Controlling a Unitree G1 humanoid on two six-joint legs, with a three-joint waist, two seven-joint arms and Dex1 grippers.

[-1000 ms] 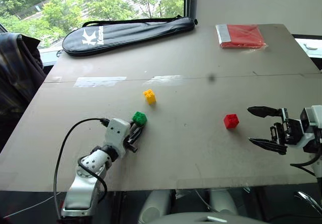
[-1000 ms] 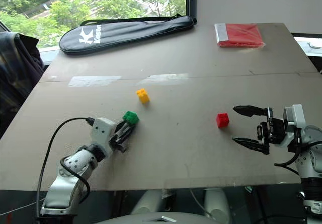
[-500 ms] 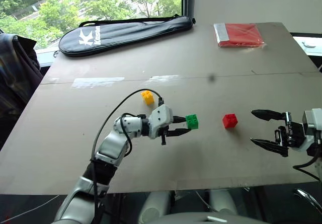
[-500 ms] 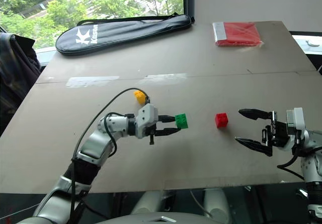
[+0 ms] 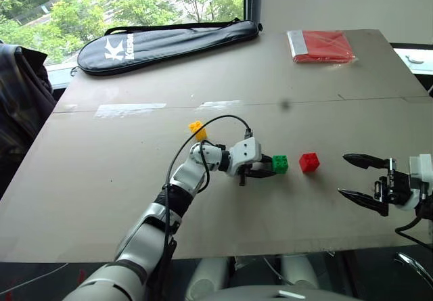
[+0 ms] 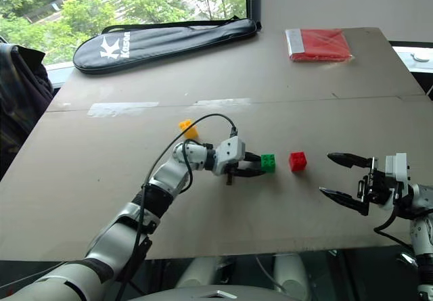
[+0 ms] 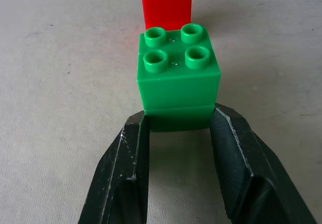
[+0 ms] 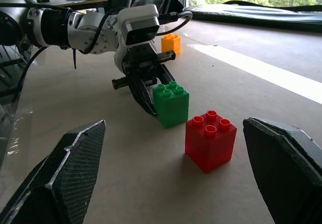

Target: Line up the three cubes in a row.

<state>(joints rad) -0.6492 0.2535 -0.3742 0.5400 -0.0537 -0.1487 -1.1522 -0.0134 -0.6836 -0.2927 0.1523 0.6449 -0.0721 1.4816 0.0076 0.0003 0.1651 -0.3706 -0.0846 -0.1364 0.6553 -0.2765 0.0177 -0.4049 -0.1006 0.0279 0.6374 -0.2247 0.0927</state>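
Our left gripper (image 5: pixel 269 169) has its two black fingers (image 7: pixel 128 153) clamped on the lower half of the green cube (image 5: pixel 279 164), studs up, at the centre of the head views. The red cube (image 5: pixel 309 161) sits just beside it on the right, a narrow gap between them; the green cube rests on the table (image 5: pixel 135 179). Our right gripper (image 5: pixel 364 183) hangs at the right edge of the frame, jaws spread wide and holding nothing, tips pointing left at the red cube. The yellow cube (image 5: pixel 197 129) lies up and to the left of the green one, behind the left forearm. Our left arm reaches from the lower left, wrist bent sharply rightward. At the upper left lies a black racket bag (image 5: pixel 169 40) lettered "K" and a word we cannot read; a flat red packet (image 5: pixel 323 46) lies upper right.
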